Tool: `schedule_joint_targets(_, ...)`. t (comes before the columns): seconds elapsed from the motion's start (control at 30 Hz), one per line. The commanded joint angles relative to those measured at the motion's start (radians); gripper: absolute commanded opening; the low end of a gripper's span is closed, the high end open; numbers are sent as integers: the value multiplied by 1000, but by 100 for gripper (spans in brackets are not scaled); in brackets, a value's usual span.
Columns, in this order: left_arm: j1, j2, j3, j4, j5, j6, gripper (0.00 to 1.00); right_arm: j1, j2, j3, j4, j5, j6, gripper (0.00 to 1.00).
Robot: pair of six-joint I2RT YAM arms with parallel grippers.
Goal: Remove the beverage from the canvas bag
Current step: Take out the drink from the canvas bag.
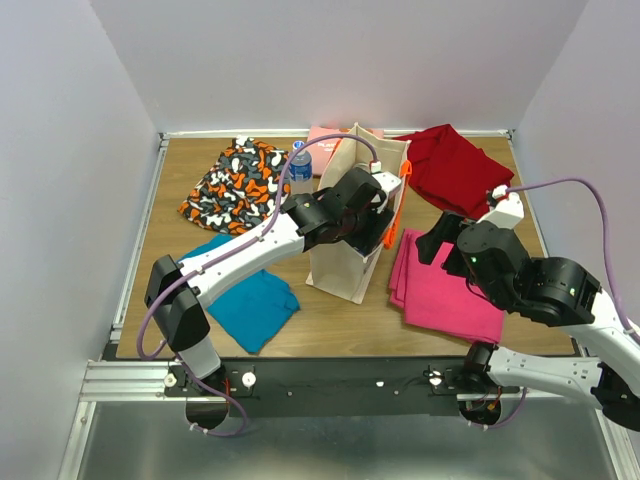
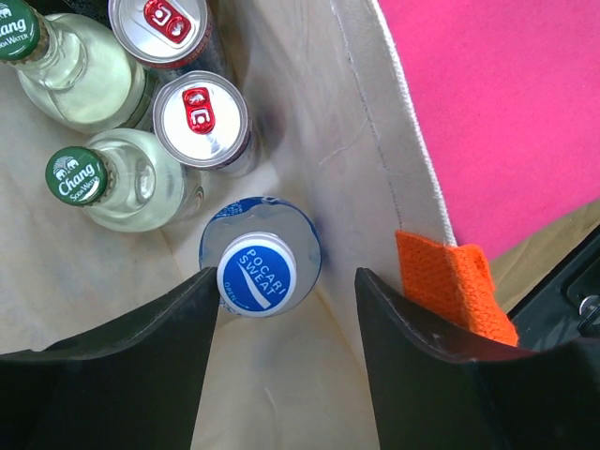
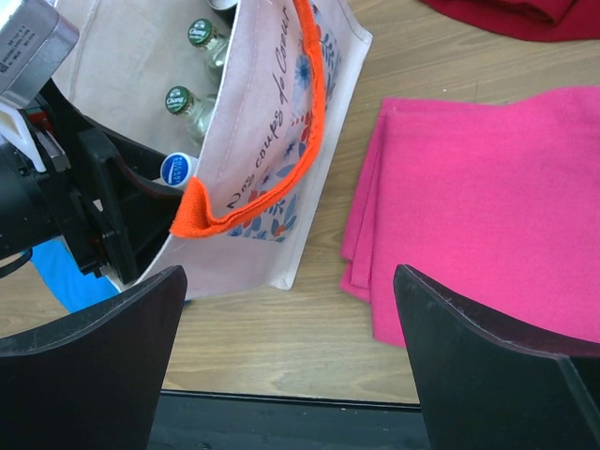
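The beige canvas bag (image 1: 343, 262) stands upright mid-table with its orange handle (image 3: 310, 103) hanging down its printed side. Inside it stand a blue-capped Pocari Sweat bottle (image 2: 257, 274), two silver cans (image 2: 201, 120) and two green-capped glass bottles (image 2: 80, 175). My left gripper (image 2: 286, 281) reaches down into the bag's mouth and is open. Its left finger (image 2: 141, 361) lies against the blue cap, while the right finger (image 2: 422, 375) is well clear of it, beside the bag wall. My right gripper (image 3: 289, 277) hovers open and empty over the table, between the bag and the pink cloth.
Folded cloths surround the bag: pink (image 1: 445, 285) to its right, red (image 1: 455, 165) at back right, teal (image 1: 245, 300) at front left, orange-black-white patterned (image 1: 235, 185) at back left. A blue-labelled bottle (image 1: 300, 165) stands on the table to the left of the bag, toward the back.
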Motion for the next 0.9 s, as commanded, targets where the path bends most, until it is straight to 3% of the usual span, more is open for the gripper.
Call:
schedule_joint_targets(0.0, -10, 9, 14, -16, 2, -2, 65, 8, -15, -18, -22, 25, 26, 100)
schedule_joint_targets(0.2, -10, 11, 9, -25, 29, 7, 52, 7, -20, -19, -25, 29, 26, 100)
schedule_joint_targets(0.53, -11, 20, 25, -42, 26, 14, 0, 7, -21, -27, -20, 29, 28, 100)
schedule_joint_targets(0.87, -16, 1, 81, -72, 8, 21, 0, 7, -23, -27, -19, 25, 26, 100)
